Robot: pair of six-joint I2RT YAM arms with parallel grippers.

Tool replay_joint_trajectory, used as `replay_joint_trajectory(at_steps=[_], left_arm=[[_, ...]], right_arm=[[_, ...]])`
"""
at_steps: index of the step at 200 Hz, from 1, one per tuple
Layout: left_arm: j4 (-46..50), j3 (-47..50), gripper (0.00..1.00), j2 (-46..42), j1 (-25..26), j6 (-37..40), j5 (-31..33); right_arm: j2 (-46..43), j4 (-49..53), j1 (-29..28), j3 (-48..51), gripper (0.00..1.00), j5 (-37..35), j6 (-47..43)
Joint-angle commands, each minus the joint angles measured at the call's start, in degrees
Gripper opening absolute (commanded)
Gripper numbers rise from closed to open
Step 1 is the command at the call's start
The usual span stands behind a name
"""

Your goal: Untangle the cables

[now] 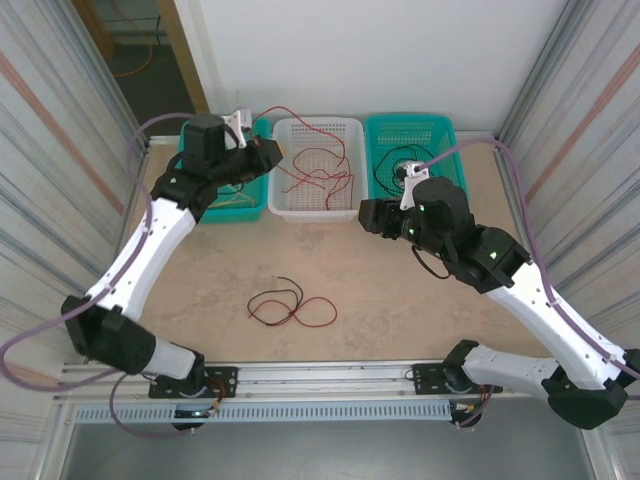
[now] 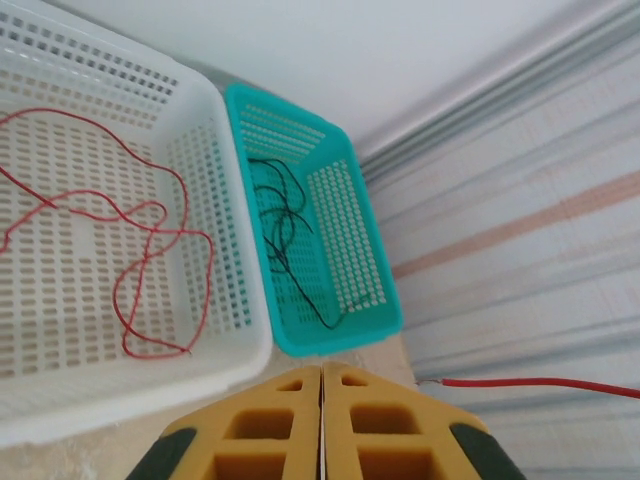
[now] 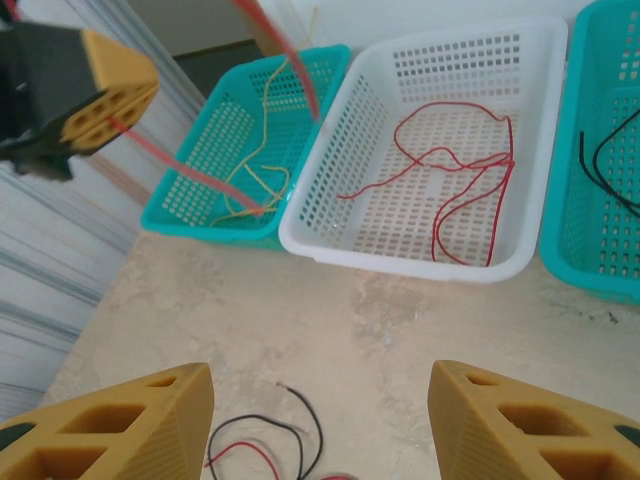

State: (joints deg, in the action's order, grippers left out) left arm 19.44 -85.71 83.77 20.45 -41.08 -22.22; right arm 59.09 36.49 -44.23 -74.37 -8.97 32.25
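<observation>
Most cables lay sorted in the baskets. A red and black tangle was left on the table. The left gripper, squeezed tight, maybe pinched a red cable. The right gripper had its fingers part open.

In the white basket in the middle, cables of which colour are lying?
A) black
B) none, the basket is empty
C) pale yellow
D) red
D: thin red cables lie curled on the floor of the white basket, while the black cables are in the teal basket beside it.
</observation>
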Motion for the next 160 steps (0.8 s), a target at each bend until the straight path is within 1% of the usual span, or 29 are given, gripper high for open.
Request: replay_joint_trajectory(at_steps=[1,21,37,42,46,52,59,64,67,77,92,103,123,147,160], left_arm=[[0.40,-3.64,0.00,5.19,-0.93,-1.71,4.08],[-4.65,-4.94,0.00,10.02,-1.46,-3.41,3.46],[-6.02,-7.39,0.00,14.19,-1.55,-4.90,2.54],[-6.08,-8.42,0.03,15.50,-1.48,-4.91,2.01],[-5.88,-9.34,0.07,16.46,-1.44,-4.74,1.94],[-5.31,-10.41,0.16,17.81,-1.30,-4.65,2.27],[-4.72,-11.56,0.34,19.15,-1.21,-4.43,2.52],[-4.49,-12.22,0.45,19.98,-1.19,-4.20,2.49],[-4.23,-12.42,0.50,20.41,-1.20,-4.05,2.51],[-3.23,-13.24,0.60,21.31,-1.03,-3.92,3.16],[-2.76,-13.26,0.69,21.48,-0.63,-3.20,3.79],[-2.21,-13.06,0.71,21.06,-0.30,-2.42,4.09],[-1.07,-11.97,0.70,18.80,0.04,-0.74,5.07],[0.22,-9.40,0.68,13.63,0.13,1.49,6.36],[0.25,-6.65,0.66,9.96,0.28,2.87,6.73]], right_arm=[[-1.76,0.64,0.11,1.82,0.58,0.80,1.85],[-2.14,1.03,0.11,2.63,0.57,0.96,2.11],[-2.14,1.28,0.11,2.99,0.57,0.97,2.20],[-2.14,1.45,0.11,3.00,0.57,0.97,2.20],[-2.16,1.52,0.11,2.99,0.57,0.97,2.20],[-3.62,1.65,0.06,3.05,0.57,0.97,2.20],[-3.80,1.73,0.11,3.13,0.57,0.97,2.18],[-3.89,1.74,0.05,3.13,0.57,0.97,2.12],[-3.83,1.74,0.10,3.25,0.57,0.93,2.12],[-3.89,1.90,0.09,3.40,0.57,0.80,2.03],[-3.90,1.91,0.11,3.75,0.57,0.79,1.98],[-3.77,1.83,0.10,3.96,0.57,0.88,1.94],[-3.16,1.92,0.06,3.88,0.57,1.13,1.51],[-2.75,1.75,0.01,3.70,0.57,1.82,1.07],[-0.34,1.33,-0.02,3.84,0.57,2.65,0.91]])
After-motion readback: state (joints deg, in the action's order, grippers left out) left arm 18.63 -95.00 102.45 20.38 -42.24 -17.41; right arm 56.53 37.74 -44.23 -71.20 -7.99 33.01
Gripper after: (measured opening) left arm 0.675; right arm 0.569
